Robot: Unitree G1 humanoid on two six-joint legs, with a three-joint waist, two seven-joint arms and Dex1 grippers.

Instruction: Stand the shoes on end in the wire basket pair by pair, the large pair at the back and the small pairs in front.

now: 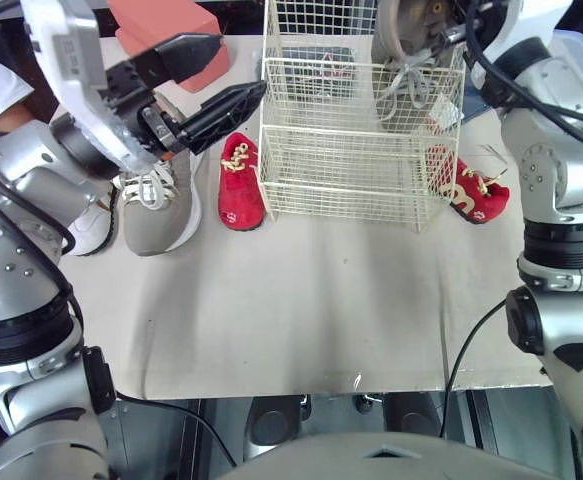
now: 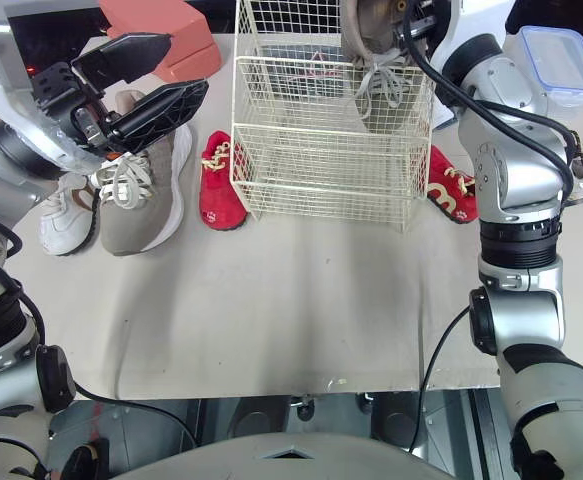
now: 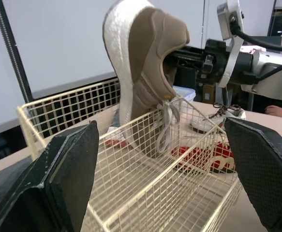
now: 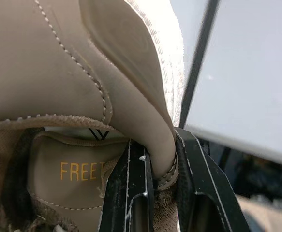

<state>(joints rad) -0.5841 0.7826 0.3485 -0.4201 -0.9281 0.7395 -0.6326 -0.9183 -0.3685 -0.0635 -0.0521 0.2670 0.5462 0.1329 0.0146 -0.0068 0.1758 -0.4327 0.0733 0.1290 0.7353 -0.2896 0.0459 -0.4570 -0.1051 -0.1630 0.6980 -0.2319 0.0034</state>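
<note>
Fingers (image 4: 136, 193) of the right gripper (image 4: 162, 159) pinch the heel collar of the tan sneaker (image 3: 145, 72), which hangs toe-down inside the wire basket (image 1: 351, 170). The left gripper (image 1: 236, 68) hangs spread wide.

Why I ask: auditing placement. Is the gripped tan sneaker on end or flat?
On end: tan sneaker toe-down in wire basket, heel pinched by right claw.

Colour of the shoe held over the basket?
The shoe is tan with a white sole; best in the left wrist view.
</note>
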